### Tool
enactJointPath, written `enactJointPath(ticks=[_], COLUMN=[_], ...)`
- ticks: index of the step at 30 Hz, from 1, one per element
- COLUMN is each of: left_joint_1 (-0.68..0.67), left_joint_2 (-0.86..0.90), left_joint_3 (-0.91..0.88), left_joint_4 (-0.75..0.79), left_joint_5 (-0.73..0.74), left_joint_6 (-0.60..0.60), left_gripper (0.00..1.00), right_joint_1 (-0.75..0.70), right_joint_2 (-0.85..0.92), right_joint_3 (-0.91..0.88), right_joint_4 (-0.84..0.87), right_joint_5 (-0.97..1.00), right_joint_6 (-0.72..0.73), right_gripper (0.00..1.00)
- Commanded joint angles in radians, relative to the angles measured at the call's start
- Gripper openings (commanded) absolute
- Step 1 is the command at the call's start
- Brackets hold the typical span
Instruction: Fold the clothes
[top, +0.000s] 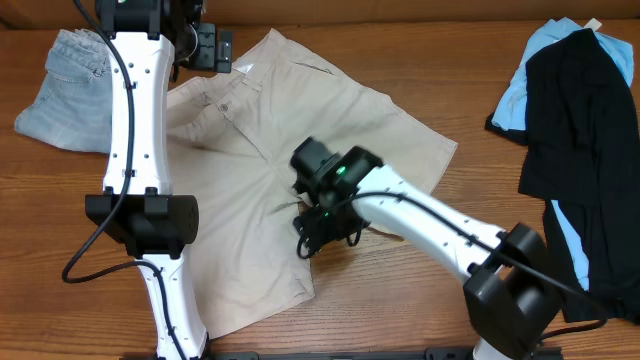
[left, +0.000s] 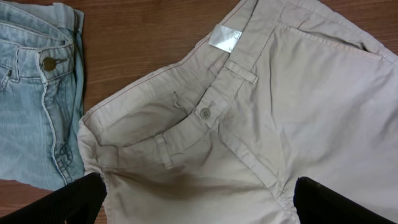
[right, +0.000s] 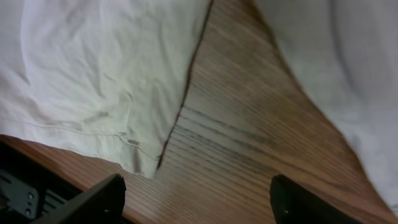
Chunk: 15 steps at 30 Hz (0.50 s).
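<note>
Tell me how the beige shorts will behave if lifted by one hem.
Probably floppy: the beige shorts lie flat with soft wrinkles, so they would drape. The thicker waistband likely hangs lowest. On the wooden table they may bunch if pushed.

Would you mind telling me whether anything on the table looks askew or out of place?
Nothing looks damaged or spilled. The khaki shorts lie diagonally across the table, and their front waistband sags, rumpled, so the inner label shows.
</note>
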Motion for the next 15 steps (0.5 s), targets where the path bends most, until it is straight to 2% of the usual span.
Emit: enactJointPath(ticks=[1,7,15], left_joint_1=[0.011,0.011,0.042], left_joint_2=[0.007,0.007,0.007], left_joint_3=[-0.008,-0.007,-0.008], left_joint_4=[0.004,-0.01,-0.033], left_joint_5=[0.003,0.004,0.005], left_joint_6=[0.02,0.02,0.019], left_gripper=[1.0,1.0,1.0], right_joint_1=[0.019,0.069,0.121], right_joint_2=[-0.021,-0.019,0.002], right_joint_3=[-0.005,-0.005,-0.128], right_joint_4=[0.006,0.14,0.38], right_joint_5=[0.102,0.102,0.109], right_joint_6=[0.032,-0.027,0.093], right_gripper=[0.8,0.8,0.78])
